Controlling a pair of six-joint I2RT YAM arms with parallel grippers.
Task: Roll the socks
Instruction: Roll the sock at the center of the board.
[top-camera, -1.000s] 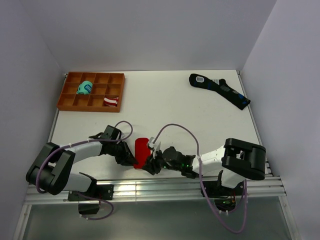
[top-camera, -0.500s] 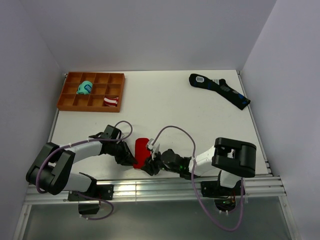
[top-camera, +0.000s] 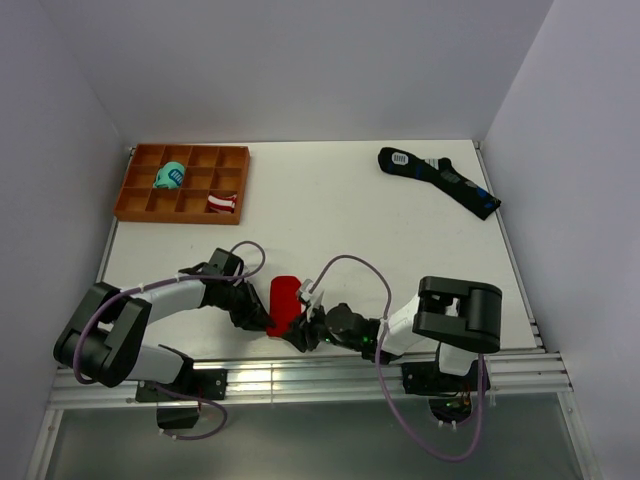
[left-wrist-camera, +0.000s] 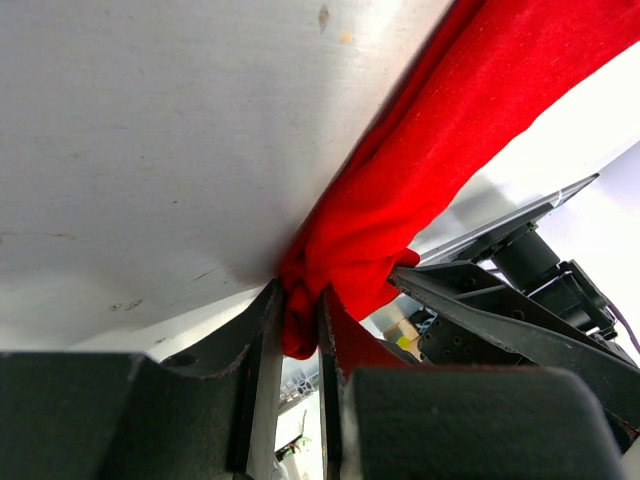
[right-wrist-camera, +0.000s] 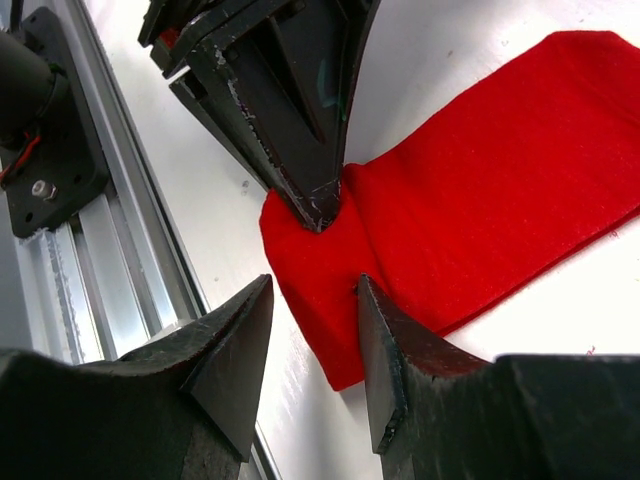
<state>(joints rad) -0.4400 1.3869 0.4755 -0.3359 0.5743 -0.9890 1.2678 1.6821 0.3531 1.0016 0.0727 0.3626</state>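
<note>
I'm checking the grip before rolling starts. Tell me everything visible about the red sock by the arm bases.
The plain bright red fabric sock lies as a flat, soft-looking strip on the white table, close to its near edge. Its near end is bunched where the left gripper is shut on a fold of it. The right gripper is open, its fingers straddling that same end, not clamping. No pattern shows.
</note>
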